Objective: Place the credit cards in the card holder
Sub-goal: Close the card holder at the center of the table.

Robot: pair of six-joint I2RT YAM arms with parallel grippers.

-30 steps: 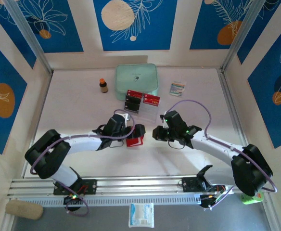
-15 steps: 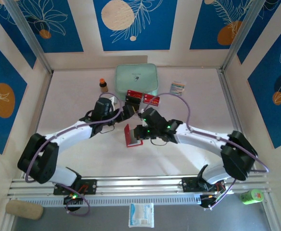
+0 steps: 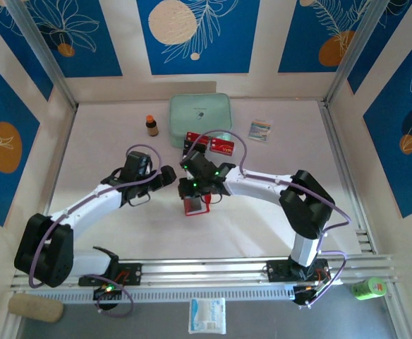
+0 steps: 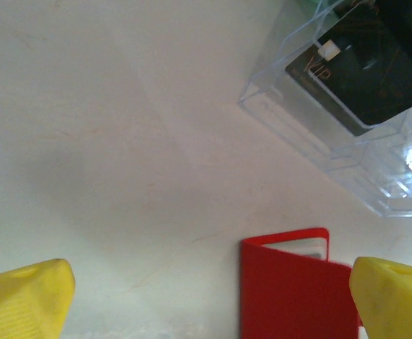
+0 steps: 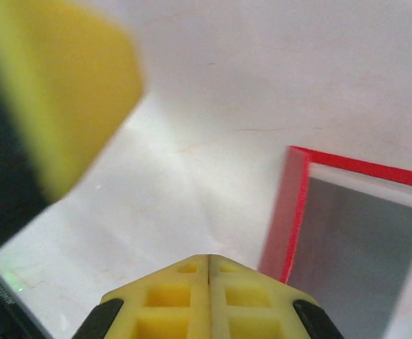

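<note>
Top external: card holder lies under the right gripper

The red card holder [image 3: 194, 206] lies part-open mid-table. The right gripper [image 3: 196, 195] hangs just over it, its fingers [image 5: 178, 305] pressed together on nothing. The left gripper [image 3: 168, 174], jaws wide apart, is just to its left. The credit cards [image 3: 207, 145] sit in a clear stand [image 4: 312, 134] behind.

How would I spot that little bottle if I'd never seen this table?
Find the big mint-green case at the back of the table. Just left of it, standing apart, is the small bottle. It is upright, brown with an orange cap, unlike the flat red cards in front of the case.
</note>
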